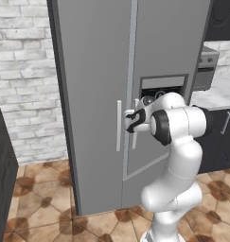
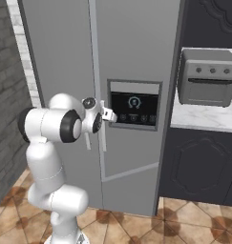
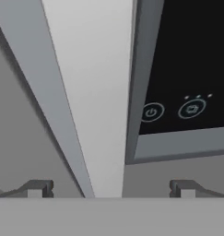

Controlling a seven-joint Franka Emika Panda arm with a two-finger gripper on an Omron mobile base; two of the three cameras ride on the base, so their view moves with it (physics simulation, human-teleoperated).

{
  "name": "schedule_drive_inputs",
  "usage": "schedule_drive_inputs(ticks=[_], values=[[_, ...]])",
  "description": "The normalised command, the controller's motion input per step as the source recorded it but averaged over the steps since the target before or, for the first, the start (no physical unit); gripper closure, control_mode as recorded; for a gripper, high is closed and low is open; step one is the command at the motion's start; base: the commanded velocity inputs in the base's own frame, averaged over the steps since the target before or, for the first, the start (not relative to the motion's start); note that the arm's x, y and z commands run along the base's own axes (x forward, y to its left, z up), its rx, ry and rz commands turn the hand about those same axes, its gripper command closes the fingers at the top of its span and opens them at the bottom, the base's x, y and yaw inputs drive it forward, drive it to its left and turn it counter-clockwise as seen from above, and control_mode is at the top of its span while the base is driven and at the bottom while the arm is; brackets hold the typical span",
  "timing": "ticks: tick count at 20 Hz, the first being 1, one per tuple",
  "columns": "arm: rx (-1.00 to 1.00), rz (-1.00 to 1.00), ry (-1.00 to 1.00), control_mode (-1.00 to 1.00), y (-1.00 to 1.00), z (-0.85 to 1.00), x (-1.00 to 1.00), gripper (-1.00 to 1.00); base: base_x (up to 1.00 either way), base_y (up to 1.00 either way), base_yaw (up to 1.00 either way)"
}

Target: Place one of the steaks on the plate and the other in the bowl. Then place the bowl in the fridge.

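Hovering w/ fingers apart, hand (image 3: 111, 189) straddles 1 of fridge's (image 1: 92, 71) 2 bar handles (image 3: 92, 92).

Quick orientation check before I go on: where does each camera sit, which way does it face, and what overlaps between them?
Left base view: behind the arm to its left, facing the closed fridge; the arm rises lower right, gripper at the door handles.
Right base view: behind to its right, facing the fridge, its control panel and a toaster oven; arm lower left.
Hand view: on the hand, close on one handle between open jaws, finger tips at the bottom.
Shared: both base views show fridge, handles, gripper.
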Motion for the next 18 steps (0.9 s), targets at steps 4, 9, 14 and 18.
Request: schedule_drive_inputs(ticks=[4,9,14,18], values=[[0.00,0.00,0.00,-1.00,-0.06,-0.09,0.36,-1.00,0.00,0.00,0.00],[0.00,0.00,-0.01,-1.00,0.00,-0.20,0.25,-1.00,0.00,0.00,0.00],[0.00,0.00,-0.01,-1.00,0.00,-0.04,0.13,-1.00,0.00,0.00,0.00],[0.00,0.00,0.00,-1.00,0.00,0.00,0.07,1.00,0.00,0.00,0.00]])
